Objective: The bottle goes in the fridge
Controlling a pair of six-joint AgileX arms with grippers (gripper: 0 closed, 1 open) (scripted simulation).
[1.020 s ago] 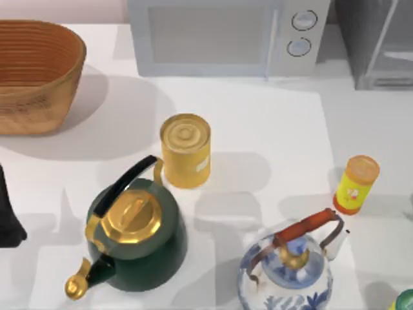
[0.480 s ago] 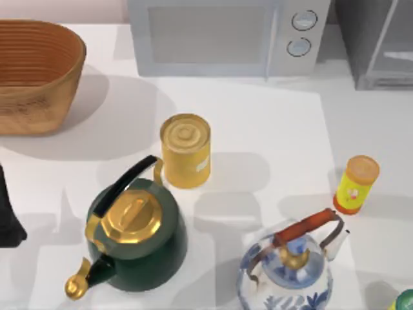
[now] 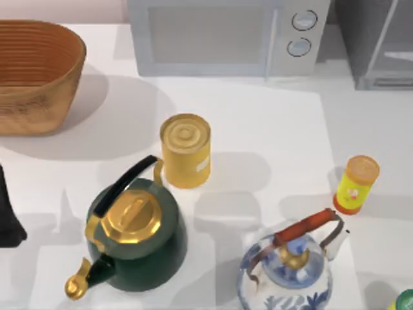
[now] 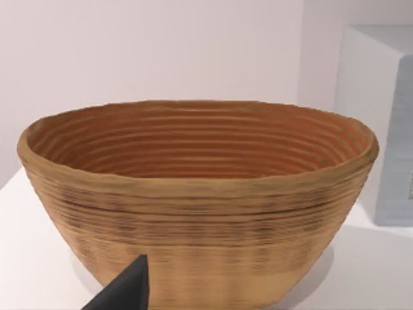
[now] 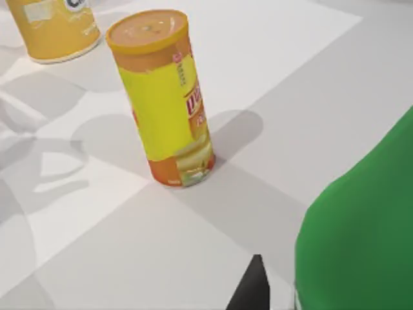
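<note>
1. At the counter's far right corner stands the fridge (image 3: 381, 42), a dark grey cabinet with a pale glassy panel and silver frame bars. Just left of it is the light grey microwave (image 3: 219, 35), its door shut.
2. The green bottle (image 3: 405, 301) sits at the near right corner of the counter (image 3: 271, 123), cut by the top view's edge and well apart from the fridge. In the right wrist view its green body (image 5: 361, 239) looms close.
3. A dark part of the right gripper (image 5: 253, 290) lies just beside the bottle. I cannot tell whether it is open, closed or holding anything.
4. A yellow-and-orange canister (image 3: 355, 184) stands upright with its lid on, between the bottle and the fridge, with bare counter around it.
5. The woven basket (image 3: 35, 74) sits at the far left, and its ribbed inner wall shows all round.
6. The left gripper (image 3: 8, 216) is parked at the left edge, near the basket. Its state cannot be told.
7. Mid-counter, a yellow tin (image 3: 186, 150) stands upright, just beside the green kettle (image 3: 135, 236). A blue-and-white kettle (image 3: 287, 274) is near the front edge. Both kettles are lidded.
8. Open counter stretches between the tin, the microwave and the fridge.
</note>
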